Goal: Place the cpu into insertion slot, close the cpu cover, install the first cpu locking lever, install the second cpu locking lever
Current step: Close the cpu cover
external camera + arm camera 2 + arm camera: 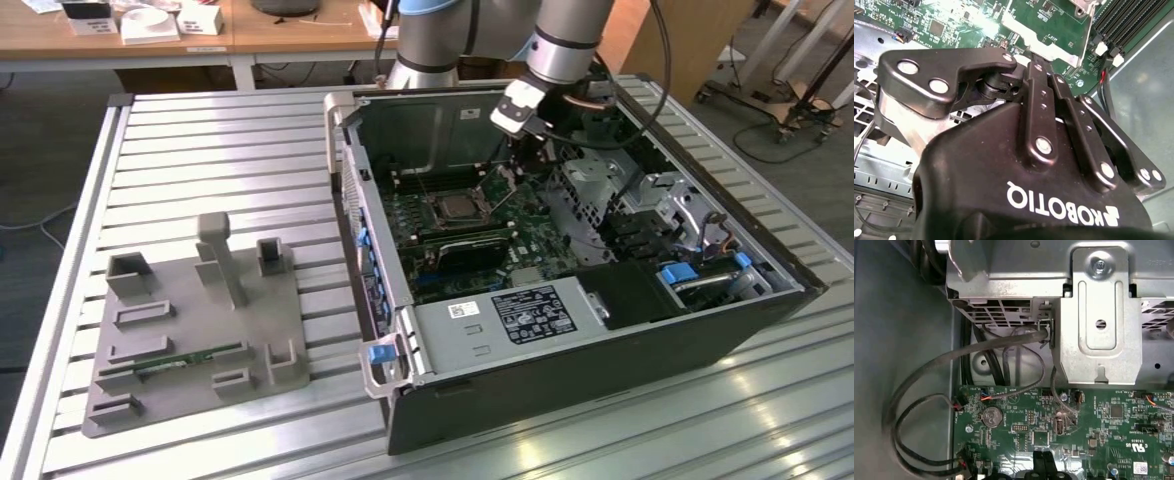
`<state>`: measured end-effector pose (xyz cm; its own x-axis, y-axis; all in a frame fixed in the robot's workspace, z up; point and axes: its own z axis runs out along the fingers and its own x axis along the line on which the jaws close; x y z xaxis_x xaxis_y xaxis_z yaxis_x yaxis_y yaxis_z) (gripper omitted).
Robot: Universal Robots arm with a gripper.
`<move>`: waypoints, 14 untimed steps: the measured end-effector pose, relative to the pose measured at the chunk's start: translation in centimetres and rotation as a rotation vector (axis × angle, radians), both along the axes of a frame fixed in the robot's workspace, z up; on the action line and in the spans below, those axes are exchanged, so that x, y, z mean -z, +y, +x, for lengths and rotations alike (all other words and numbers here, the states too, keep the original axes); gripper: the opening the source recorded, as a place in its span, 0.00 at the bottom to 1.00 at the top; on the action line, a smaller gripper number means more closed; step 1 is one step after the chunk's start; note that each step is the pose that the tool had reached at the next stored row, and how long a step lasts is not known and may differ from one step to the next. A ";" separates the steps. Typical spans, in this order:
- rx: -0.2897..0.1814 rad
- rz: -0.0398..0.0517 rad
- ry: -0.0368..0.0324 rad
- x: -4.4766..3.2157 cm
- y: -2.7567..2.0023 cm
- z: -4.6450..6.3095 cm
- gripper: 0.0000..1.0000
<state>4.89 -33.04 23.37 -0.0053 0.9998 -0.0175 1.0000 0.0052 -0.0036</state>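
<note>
In the exterior view the open computer case lies on the slatted table. The cpu shows its silver-grey top in the insertion slot on the green motherboard, and a thin metal frame standing open beside it looks like the cpu cover. I cannot make out how the locking levers stand. My gripper reaches down into the case just to the exterior view's right of the slot. Its black fingers stand pressed together over the board, with nothing visible between them. The black gripper body hides the fingertips in the second wrist view.
A grey fixture block with a memory stick sits at the exterior view's left on the table. Inside the case are a metal drive cage, looped black cables, a coin battery and memory slots.
</note>
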 end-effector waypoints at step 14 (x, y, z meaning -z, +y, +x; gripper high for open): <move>0.000 0.0001 0.0000 -0.55 -0.01 -0.9 0.10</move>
